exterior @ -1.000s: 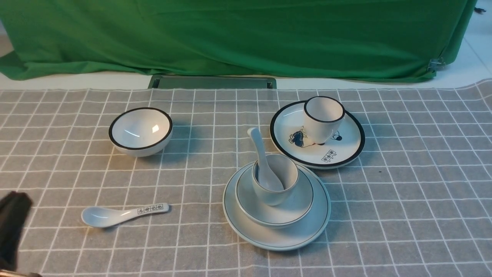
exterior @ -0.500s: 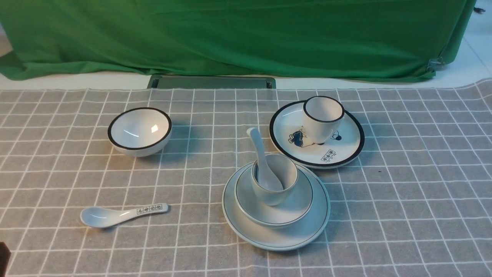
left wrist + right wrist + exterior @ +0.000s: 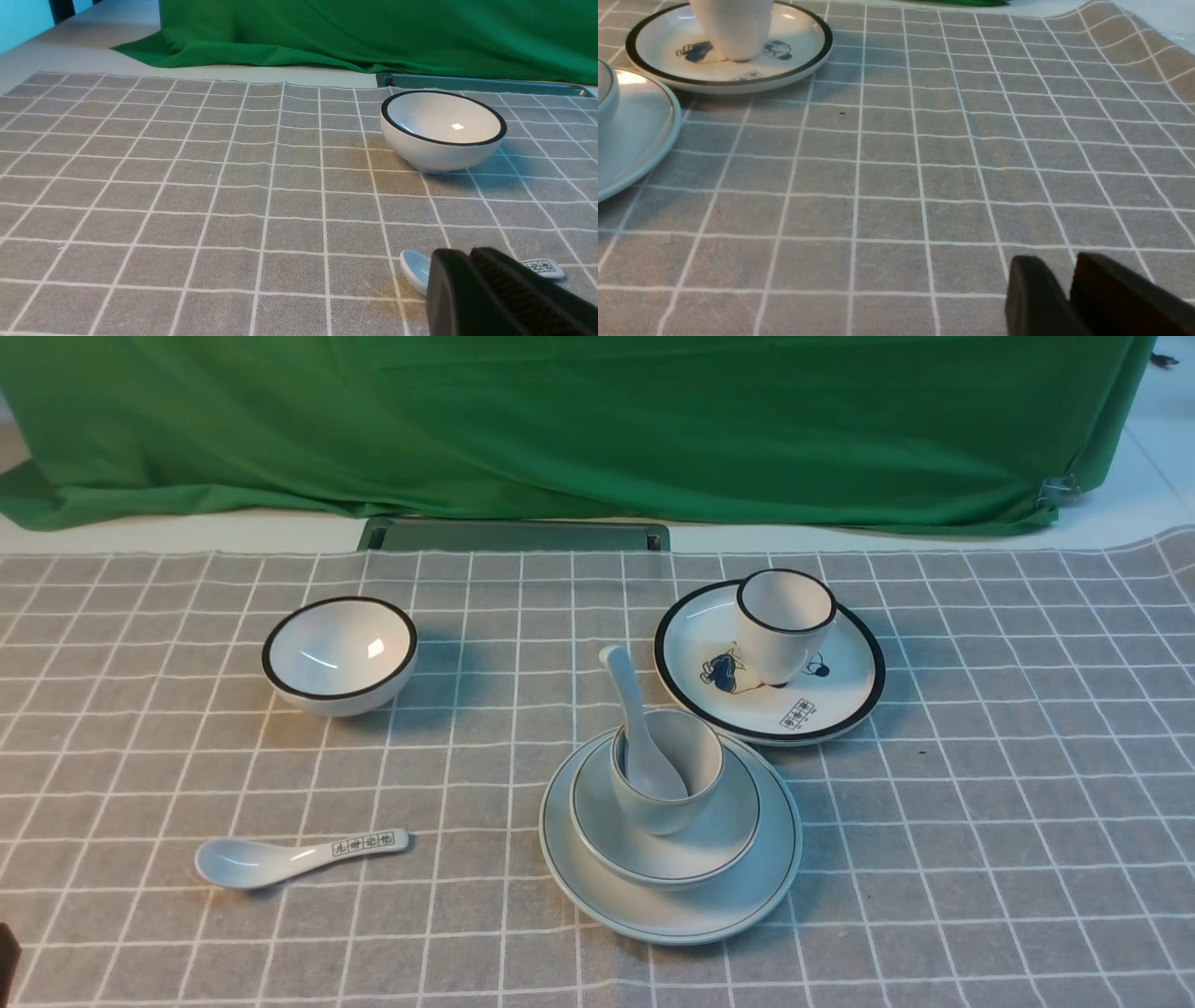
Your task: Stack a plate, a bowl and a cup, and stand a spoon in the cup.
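Showing only in wrist views: left tool (image 3: 467,261) closed, empty; right tool (image 3: 1069,275) slightly parted, empty.

Black-rimmed bowl (image 3: 340,655), labelled spoon (image 3: 294,856), black-rimmed cup (image 3: 784,623) on drawing plate (image 3: 840,695).

The stack of plate (image 3: 747,896), bowl (image 3: 719,845) and cup (image 3: 695,803) stands just beside the drawn plate (image 3: 840,705) behind it, leaving almost no gap between; their rims may even touch. The spoon (image 3: 621,686) handle leans up toward the left. Left of the stack the cloth (image 3: 467,756) is bare up to the black-rimmed bowl (image 3: 340,655) and labelled spoon (image 3: 289,859). The right side lies wide open.
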